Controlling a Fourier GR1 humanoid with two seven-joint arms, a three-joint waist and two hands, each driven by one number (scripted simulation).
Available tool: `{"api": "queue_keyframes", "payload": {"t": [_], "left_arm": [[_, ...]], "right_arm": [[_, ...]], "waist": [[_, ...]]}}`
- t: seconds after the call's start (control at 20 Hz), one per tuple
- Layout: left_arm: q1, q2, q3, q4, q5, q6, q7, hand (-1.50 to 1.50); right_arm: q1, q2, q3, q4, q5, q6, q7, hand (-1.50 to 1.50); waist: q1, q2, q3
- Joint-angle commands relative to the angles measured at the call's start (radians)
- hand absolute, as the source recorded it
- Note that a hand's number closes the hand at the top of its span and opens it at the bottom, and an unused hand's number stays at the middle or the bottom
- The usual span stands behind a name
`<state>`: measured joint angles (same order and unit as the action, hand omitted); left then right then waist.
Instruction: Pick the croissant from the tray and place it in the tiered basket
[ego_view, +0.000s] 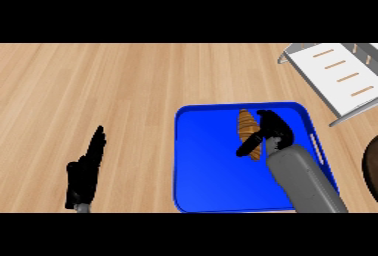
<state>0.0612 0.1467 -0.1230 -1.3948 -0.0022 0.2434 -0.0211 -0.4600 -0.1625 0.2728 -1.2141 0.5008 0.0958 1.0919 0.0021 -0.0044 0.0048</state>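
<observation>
A brown croissant (246, 126) lies lengthwise in the far part of the blue tray (210, 165). My right hand (271, 131) is over the tray with its thumb and fingers curled down around the croissant's near half, hiding part of it. The croissant still rests on the tray floor. The tiered basket (337, 75), white with a grey wire frame, stands at the far right of the counter. My left hand (85, 172) rests open at the lower left, fingers pointing away, well apart from the tray.
The wooden counter (111, 90) stretches wide to the left and behind the tray. A dark round object (371, 167) shows at the right edge, just beyond the tray's handle side.
</observation>
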Motion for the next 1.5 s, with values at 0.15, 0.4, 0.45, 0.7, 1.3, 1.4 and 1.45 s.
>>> {"api": "queue_keyframes", "payload": {"t": [0.15,0.4,0.45,0.7,1.3,1.4,1.45], "left_arm": [[0.04,-0.018,-0.011,-0.046,-0.02,0.003,0.065,0.0],[0.056,-0.011,0.003,-0.077,-0.02,-0.019,0.065,0.0],[0.036,-0.053,-0.022,-0.005,-0.04,0.007,0.051,0.0],[0.046,-0.03,0.013,-0.018,-0.025,-0.001,0.043,0.0],[0.033,-0.016,0.037,0.009,-0.02,-0.017,0.036,0.0],[0.072,-0.016,0.043,-0.002,-0.008,-0.025,0.008,0.0],[0.054,-0.011,0.055,-0.003,-0.004,-0.019,0.033,0.0]], "right_arm": [[-0.018,0.087,-0.003,0.101,0.094,-0.043,0.012,1.5],[-0.005,0.05,-0.001,0.079,0.151,-0.008,-0.093,1.5],[-0.015,0.033,0.006,0.125,0.167,-0.016,-0.131,1.5],[0.102,-0.153,-0.078,0.051,0.188,-0.021,-0.134,1.5],[0.239,-0.339,-0.36,-0.34,0.176,-0.163,-0.005,1.5],[0.247,-0.324,-0.374,-0.449,0.209,-0.194,0.05,1.5],[0.204,-0.312,-0.379,-0.482,0.242,-0.216,0.088,1.5]], "waist": [[0.006,0.005,-0.005],[0.005,0.004,-0.005],[0.005,0.006,-0.005],[-0.019,0.001,-0.005],[-0.04,-0.005,-0.007],[-0.038,-0.008,-0.007],[-0.036,-0.008,-0.008]]}}
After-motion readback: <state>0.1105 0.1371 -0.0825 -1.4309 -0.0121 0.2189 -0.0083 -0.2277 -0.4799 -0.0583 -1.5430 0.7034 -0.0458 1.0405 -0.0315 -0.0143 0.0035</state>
